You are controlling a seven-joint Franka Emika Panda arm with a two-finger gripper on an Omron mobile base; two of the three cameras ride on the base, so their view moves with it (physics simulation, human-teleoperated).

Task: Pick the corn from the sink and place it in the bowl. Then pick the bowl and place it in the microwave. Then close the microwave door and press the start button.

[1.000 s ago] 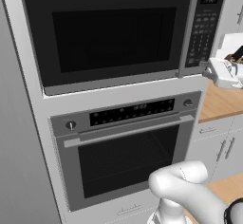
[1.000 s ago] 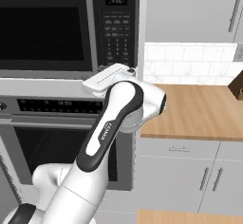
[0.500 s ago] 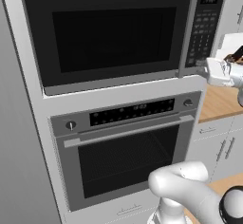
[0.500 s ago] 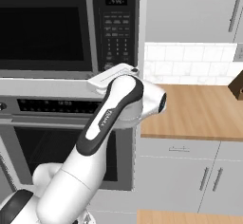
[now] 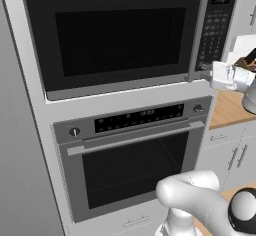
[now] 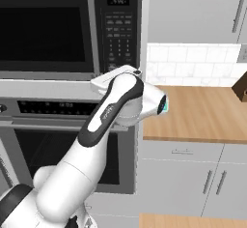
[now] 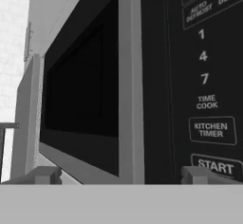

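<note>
1. Microwave door (image 5: 120, 37) sits flush in the microwave (image 5: 130, 35) – corn, bowl and sink out of frame.
2. Gripper (image 5: 206, 71) is at the lower end of the keypad strip (image 5: 212, 27), just right of the vertical steel handle (image 5: 196, 30).
3. Hand view: finger tips (image 7: 42, 174) spread wide apart (claw open, holding nothing); the right tip is just under the START button (image 7: 216, 166).
4. Oven (image 5: 132, 155) directly below – door shut.
5. Wooden counter (image 6: 202, 111) to the right, under the white tile wall (image 6: 193, 65).
</note>
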